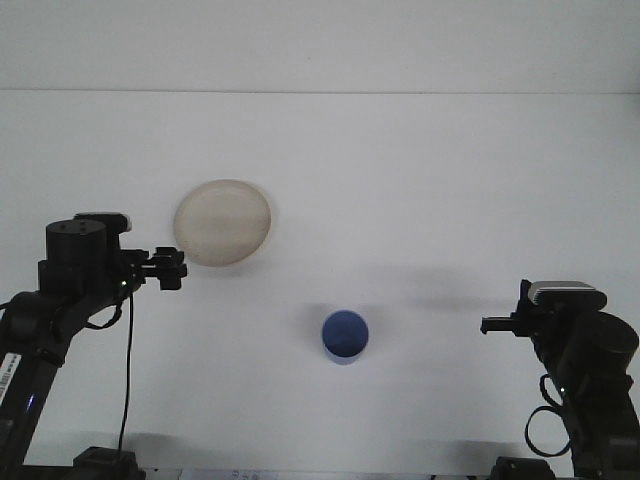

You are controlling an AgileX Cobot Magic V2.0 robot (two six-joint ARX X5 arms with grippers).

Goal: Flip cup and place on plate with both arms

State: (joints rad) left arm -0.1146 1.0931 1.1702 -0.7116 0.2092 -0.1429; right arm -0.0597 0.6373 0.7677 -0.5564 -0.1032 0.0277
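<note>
Blue round cup near a smooth cream disc plate.

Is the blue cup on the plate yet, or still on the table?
On the table: the blue cup stands apart from the plate, nearer the camera.

On the white table there was one blue cup, one cream plate, and two black robot arms.

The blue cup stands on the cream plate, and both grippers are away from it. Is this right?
Not quite. The front view shows the blue cup on the bare table, apart from the cream plate. Both grippers, left and right, are indeed away from it.
</note>
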